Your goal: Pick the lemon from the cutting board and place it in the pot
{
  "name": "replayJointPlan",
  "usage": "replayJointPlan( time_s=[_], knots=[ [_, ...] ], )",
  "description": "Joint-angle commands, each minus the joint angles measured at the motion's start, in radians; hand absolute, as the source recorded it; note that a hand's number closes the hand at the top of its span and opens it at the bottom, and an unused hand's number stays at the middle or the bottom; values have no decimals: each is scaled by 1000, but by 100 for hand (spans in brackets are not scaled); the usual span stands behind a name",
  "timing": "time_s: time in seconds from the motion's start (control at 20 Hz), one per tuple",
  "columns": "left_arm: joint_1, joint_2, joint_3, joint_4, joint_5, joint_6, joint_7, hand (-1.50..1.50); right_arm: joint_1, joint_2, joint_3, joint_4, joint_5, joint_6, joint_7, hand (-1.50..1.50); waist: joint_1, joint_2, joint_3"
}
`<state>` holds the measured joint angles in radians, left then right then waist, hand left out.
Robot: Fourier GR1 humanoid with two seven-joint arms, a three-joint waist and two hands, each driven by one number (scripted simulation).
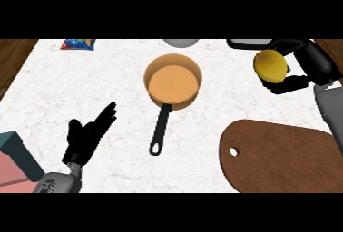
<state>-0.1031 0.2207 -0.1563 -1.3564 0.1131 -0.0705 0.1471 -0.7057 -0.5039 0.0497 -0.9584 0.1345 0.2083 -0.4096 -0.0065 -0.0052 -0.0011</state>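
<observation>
Nearest, the left hand [85, 136] rests at seven o'clock, fingers straight and apart, holding nothing. The cutting board [281, 154] at five o'clock is bare. At two o'clock the right hand [301, 68] is curled around the lemon [270, 64]; I'd swing it toward nine o'clock over the pot [174, 81] before letting go.

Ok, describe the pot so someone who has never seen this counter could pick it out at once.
Start at the white marbled counter and look to its middle, toward the far edge. There sits the pot, round and orange-brown, its black handle pointing back toward the robot. It is the only handled vessel there: the brown cutting board at the near right is flat, and the lemon is held in the right robot hand.
</observation>
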Motion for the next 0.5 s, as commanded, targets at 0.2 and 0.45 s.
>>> replayJointPlan(
  time_s=[0.2, 0.45],
  knots=[
    [-14, -16, 3, 11, -14, -19, 2, 0, -199, 79, 60, -71, 104, -29, 269, 150, 17, 6, 0],
    [2, -33, -3, 4, -38, -1, -9, 0, -316, 127, 120, -71, 179, 3, 426, 150, 22, 7, 0]
  ],
)
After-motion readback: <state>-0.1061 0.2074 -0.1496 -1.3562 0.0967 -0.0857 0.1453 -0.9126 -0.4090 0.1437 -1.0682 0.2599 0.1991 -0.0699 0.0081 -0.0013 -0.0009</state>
